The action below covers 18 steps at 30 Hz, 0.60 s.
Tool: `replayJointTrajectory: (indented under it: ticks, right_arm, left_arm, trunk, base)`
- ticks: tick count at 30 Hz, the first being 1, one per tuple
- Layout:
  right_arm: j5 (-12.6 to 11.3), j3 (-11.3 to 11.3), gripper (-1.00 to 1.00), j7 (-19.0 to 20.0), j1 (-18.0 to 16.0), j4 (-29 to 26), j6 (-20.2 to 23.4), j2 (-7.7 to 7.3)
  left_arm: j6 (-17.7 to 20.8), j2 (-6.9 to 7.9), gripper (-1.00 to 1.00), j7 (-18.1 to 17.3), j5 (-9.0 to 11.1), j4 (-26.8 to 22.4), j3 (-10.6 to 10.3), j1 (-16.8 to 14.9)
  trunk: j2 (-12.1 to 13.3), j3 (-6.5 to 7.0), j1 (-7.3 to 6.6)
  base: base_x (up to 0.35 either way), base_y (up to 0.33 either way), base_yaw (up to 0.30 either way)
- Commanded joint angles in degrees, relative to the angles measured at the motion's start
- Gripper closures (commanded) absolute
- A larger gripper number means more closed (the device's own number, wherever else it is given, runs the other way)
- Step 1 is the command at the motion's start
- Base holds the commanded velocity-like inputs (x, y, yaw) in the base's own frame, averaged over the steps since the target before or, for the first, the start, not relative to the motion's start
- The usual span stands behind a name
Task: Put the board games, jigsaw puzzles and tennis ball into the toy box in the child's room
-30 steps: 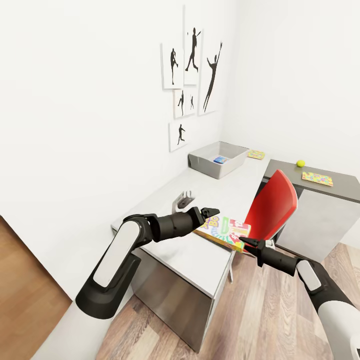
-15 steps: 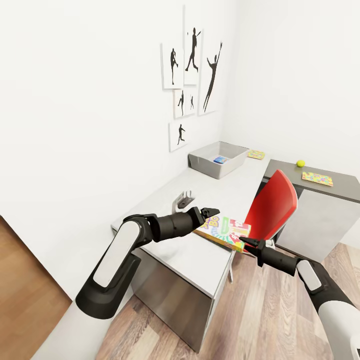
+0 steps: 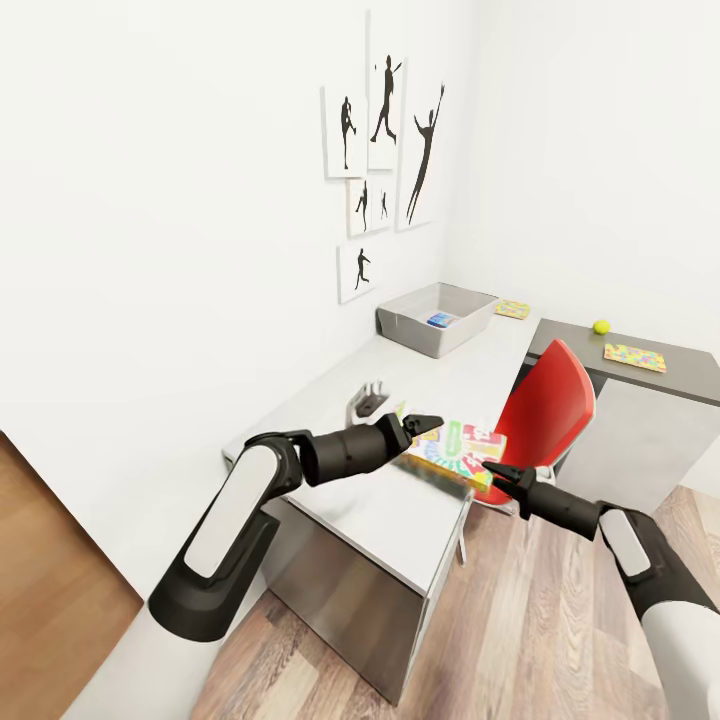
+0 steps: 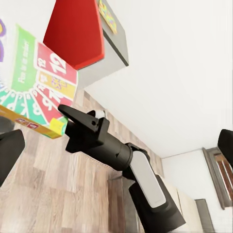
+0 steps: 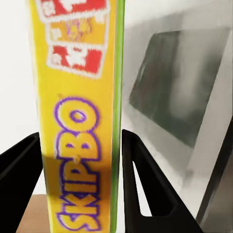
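Right gripper (image 3: 497, 470) grasping my flat green-yellow-red SKIP-BO box (image 3: 455, 449) over the light grey counter's (image 3: 440, 375) front edge; left gripper (image 3: 422, 424) spread open, just beside it; pale grey toy box (image 3: 437, 318) near the far corner.

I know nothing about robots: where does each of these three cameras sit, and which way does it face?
Head view: on the head, looking down over the table and toy box; both arms show.
Left wrist view: on the left arm, facing the right tool and floor; its own fingers show at the edges.
Right wrist view: on the right arm, looking along its two fingers.
Shared: all three show the SKIP-BO box.
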Motion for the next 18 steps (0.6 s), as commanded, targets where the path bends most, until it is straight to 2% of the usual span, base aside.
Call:
replayJointTrajectory:
  ticks: [1,5,8,9,14,15,16,18]
  right_arm:
    - [0.4,-0.1,1.00,0.3,0.1,-0.9,0.2,-0.06]
    - [0.5,-0.1,1.00,0.4,0.4,-3.4,0.2,-0.91]
    - [0.5,-0.1,1.00,0.5,0.7,-5.5,0.2,-2.17]
    - [0.5,-0.1,1.00,0.5,0.7,-5.5,0.2,-2.17]
    - [0.5,-0.8,1.00,0.5,1.5,-9.1,0.3,-5.14]
    - [0.5,-0.8,1.00,0.5,1.5,-9.1,0.3,-5.14]
    - [0.5,-1.6,1.00,0.6,2.0,-10.5,0.3,-6.48]
    - [0.5,-2.6,1.00,0.7,2.5,-12.0,0.3,-7.44]
  left_arm:
    - [0.1,0.12,-1.00,-0.7,0.6,-0.1,0.0,0.1]
    - [0.2,0.67,-1.00,-4.5,0.6,-0.1,0.3,0.5]
    - [0.3,1.84,-1.00,-8.2,0.6,-0.1,0.6,1.4]
    - [0.3,1.84,-1.00,-8.2,0.6,-0.1,0.6,1.4]
    - [0.4,4.76,-1.00,-14.3,0.6,-0.1,1.7,2.4]
    - [0.4,4.76,-1.00,-14.3,0.6,-0.1,1.7,2.4]
    - [0.3,5.76,-1.00,-16.2,0.5,-0.1,2.1,2.9]
    - [0.4,6.42,-1.00,-17.4,0.5,-0.1,2.3,3.4]
  trunk:
    - [0.0,-0.06,0.00]
    - [0.0,-0.06,0.00]
    - [0.0,-0.06,0.00]
    - [0.0,-0.06,0.00]
    - [0.0,-0.06,0.00]
    - [0.0,-0.06,0.00]
    - [0.0,-0.06,0.00]
    - [0.0,-0.06,0.00]
  base:
    - [0.000,0.000,0.000]
    - [0.000,0.000,0.000]
    - [0.000,0.000,0.000]
    - [0.000,0.000,0.000]
    - [0.000,0.000,0.000]
    - [0.000,0.000,0.000]
    - [0.000,0.000,0.000]
    - [0.000,0.000,0.000]
